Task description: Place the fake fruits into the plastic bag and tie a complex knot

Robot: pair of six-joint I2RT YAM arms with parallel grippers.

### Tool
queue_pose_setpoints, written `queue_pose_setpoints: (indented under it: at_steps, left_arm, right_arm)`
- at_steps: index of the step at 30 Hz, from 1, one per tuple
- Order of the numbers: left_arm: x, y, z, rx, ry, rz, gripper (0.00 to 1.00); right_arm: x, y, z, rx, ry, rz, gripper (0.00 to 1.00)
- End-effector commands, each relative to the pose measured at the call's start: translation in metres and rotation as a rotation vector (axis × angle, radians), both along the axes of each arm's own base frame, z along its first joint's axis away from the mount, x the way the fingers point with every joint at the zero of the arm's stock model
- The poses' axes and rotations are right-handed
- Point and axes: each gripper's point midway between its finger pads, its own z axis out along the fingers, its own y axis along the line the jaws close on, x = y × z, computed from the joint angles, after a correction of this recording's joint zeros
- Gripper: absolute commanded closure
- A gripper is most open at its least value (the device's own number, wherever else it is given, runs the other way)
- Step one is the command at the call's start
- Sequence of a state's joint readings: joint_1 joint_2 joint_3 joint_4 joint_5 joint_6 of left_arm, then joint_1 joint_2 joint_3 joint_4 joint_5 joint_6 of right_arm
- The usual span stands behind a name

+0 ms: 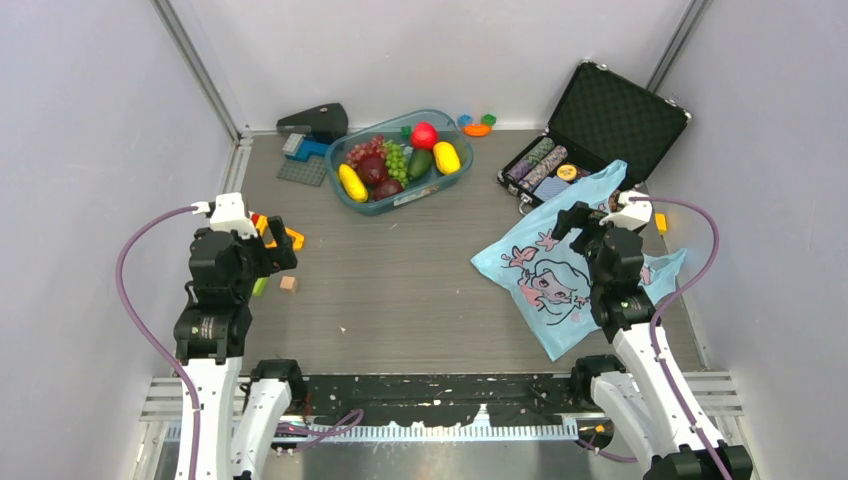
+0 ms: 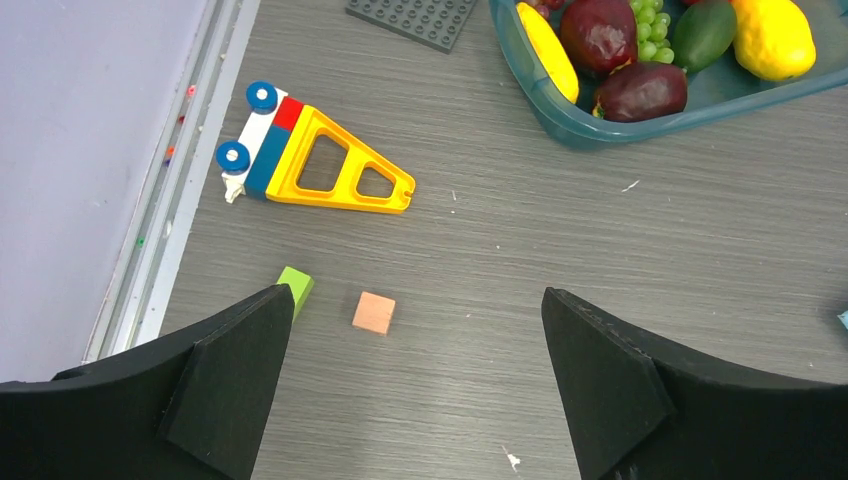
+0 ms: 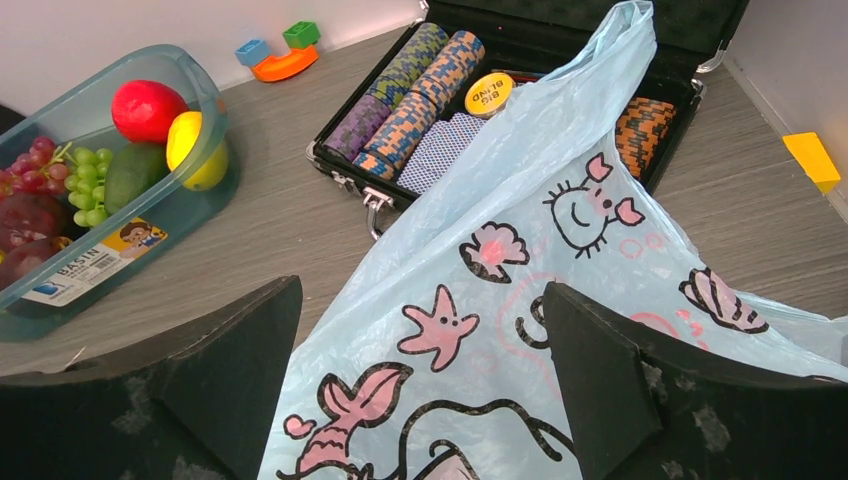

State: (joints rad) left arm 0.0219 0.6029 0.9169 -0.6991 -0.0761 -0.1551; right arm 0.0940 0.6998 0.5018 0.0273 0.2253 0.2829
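Tub (image 1: 428,192): clear blue-tinted plastic, holding all the fruits (image 1: 373,168).
Fruits: a red apple (image 1: 424,134), two yellow ones (image 1: 446,157), green grapes (image 1: 397,160), purple grapes (image 1: 362,150), a dark green one (image 1: 420,163) and dark red ones, all inside the tub.
Bag (image 1: 545,275): right of the tub and nearer the arms, lying flat and crinkled on the table (image 1: 400,300), its far tip over the case's front edge.
Case (image 1: 620,115): right of the tub, lid raised, rows of chips (image 1: 540,160) inside.
Left gripper (image 2: 416,291): left of the tub and nearer, fingers spread wide, holding nothing, above two small blocks (image 2: 374,312).
Right gripper (image 3: 421,285): right of the tub, over the bag, fingers spread wide, holding nothing.
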Motion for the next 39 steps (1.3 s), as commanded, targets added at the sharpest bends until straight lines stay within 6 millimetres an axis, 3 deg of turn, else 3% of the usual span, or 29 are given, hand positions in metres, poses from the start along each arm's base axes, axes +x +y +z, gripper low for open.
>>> queue_pose_setpoints:
  at_steps: [1,11,15,18,19,20,21,25,30,33,36,39]
  left_arm:
    - [0.008,0.001,0.013,-0.026,-0.057,0.019,0.01]
    - [0.011,-0.002,0.002,-0.041,-0.017,0.014,0.01]
    - [0.011,-0.007,-0.007,-0.036,0.021,-0.023,0.01]
    - [0.012,-0.014,-0.009,-0.041,0.031,-0.066,0.01]
    - [0.012,-0.014,-0.010,-0.037,0.036,-0.069,0.01]
    - [0.012,-0.014,-0.010,-0.032,0.039,-0.073,0.01]
    - [0.012,-0.015,-0.011,-0.028,0.041,-0.076,0.01]
    - [0.011,-0.014,-0.012,-0.022,0.046,-0.076,0.01]
    - [0.011,-0.012,-0.014,-0.014,0.054,-0.066,0.01]
    - [0.011,-0.011,-0.015,-0.013,0.057,-0.063,0.01]
    - [0.012,-0.011,-0.016,-0.013,0.060,-0.063,0.01]
    - [0.012,-0.011,-0.016,-0.013,0.063,-0.063,0.01]
  right_arm:
    - [0.005,0.001,0.024,-0.007,-0.057,0.008,0.01]
    - [0.006,0.013,0.023,-0.013,-0.027,0.084,0.01]
    - [0.006,0.035,0.017,-0.016,0.054,0.197,0.16]
    - [0.000,0.066,-0.002,-0.052,0.172,0.314,0.22]
    - [-0.003,0.068,-0.005,-0.073,0.204,0.309,0.24]
    - [-0.007,0.086,-0.011,-0.101,0.232,0.363,0.25]
    - [-0.010,0.090,-0.013,-0.127,0.255,0.361,0.27]
    - [-0.022,0.135,-0.024,-0.201,0.338,0.483,0.30]
    - [-0.036,0.184,-0.057,-0.326,0.483,0.620,0.41]
    - [-0.040,0.199,-0.083,-0.400,0.554,0.640,0.44]
    - [-0.042,0.208,-0.094,-0.477,0.584,0.633,0.44]
    - [-0.041,0.201,-0.113,-0.575,0.660,0.574,0.44]
